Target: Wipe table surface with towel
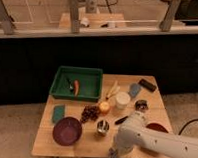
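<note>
The table surface point(140, 118) is a small, pale wooden, roughly square top with many items on it. My white arm point(154, 144) reaches in from the lower right. My gripper point(112, 154) hangs at the table's front edge, just in front of a small metal cup point(103, 127). A flat blue-grey piece point(135, 90) lies at the back right; I cannot tell whether it is the towel. No other towel shows.
A green tray point(95, 76) holding an orange item stands at the back left. A purple bowl point(67, 130), a teal sponge point(58, 113), grapes point(89, 113), an orange fruit point(105, 108), a white cup point(122, 100), a metal tin point(140, 104) and a black object point(147, 85) lie around.
</note>
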`<state>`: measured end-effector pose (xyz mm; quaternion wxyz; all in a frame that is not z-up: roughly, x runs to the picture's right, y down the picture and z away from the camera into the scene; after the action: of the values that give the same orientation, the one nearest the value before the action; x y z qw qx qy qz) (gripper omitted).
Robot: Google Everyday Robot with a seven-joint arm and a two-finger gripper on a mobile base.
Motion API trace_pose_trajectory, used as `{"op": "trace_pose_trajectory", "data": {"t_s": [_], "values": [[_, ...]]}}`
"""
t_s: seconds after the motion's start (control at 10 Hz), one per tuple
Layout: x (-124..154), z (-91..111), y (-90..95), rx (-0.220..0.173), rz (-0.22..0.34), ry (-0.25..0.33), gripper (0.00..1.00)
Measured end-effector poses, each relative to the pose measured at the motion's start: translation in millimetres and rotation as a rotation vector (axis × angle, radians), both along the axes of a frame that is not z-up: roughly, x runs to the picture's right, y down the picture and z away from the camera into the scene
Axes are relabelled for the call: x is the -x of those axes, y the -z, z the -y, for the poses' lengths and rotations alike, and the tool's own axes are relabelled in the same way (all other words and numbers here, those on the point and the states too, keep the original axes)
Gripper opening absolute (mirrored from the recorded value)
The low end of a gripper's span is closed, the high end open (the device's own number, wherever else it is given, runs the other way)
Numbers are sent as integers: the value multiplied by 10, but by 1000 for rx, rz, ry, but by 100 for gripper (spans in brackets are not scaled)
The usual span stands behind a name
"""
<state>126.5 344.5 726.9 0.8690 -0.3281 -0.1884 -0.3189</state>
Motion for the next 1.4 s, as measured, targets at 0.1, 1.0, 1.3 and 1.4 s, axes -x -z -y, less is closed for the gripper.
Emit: {"op": "trace_pose_trajectory", "data": {"t_s": [0.1,1.0,1.3,1.4], "values": [[-178,22,-44,-4,-46,-23,0],[-529,673,-670,-101,-290,-164,0],[-158,684,-636,-95,-214,-162,0],[-87,646,-595,-88,-189,-152,0]]}}
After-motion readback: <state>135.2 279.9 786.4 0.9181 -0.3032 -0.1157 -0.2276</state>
